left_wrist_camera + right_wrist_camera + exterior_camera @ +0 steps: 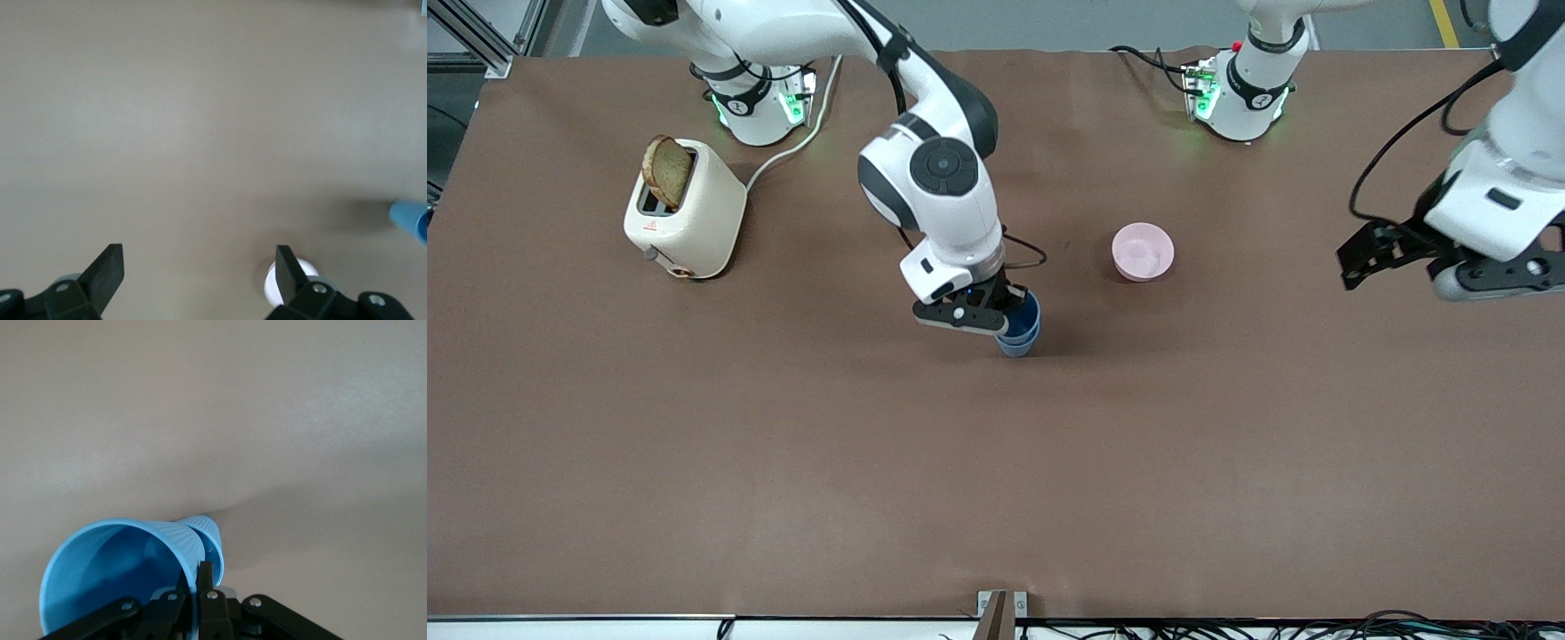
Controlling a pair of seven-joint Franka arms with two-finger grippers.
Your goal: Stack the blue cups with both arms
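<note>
Front view: a brown table [694,462] holds 2 white arms. The right gripper [996,318] is well above the table at mid-table, its fingers closed on the rim of the upper of 2 blue cups [1021,331]. That cup is held above the lower cup, which appears to stand on the table directly under the gripper. A pink bowl [1143,252] rests just beside this gripper, toward the left arm's end. A cream toaster [685,212] with a slice of bread [667,171] standing in its slot is well apart from the gripper, near the right arm's base. The left gripper [1356,260] hangs above bare table at the left arm's end, fingers spread and empty; this arm is moving.

Left wrist view: the 2 black fingers [107,270] stand wide apart over bare table. The pink bowl [270,283] shows pale below one fingertip, and the blue cups [410,221] peek in at the frame's edge.

Right wrist view: the fingers [205,581] pinch the wall of the upper cup, 1 inside and 1 outside. Its open mouth faces the camera, and the lower cup's rim [212,540] shows farther down, to its right.

Judged from this, the stacking is not yet done. What remains is for the right gripper to line the cup up, lower it into the other, let go and lift clear.
</note>
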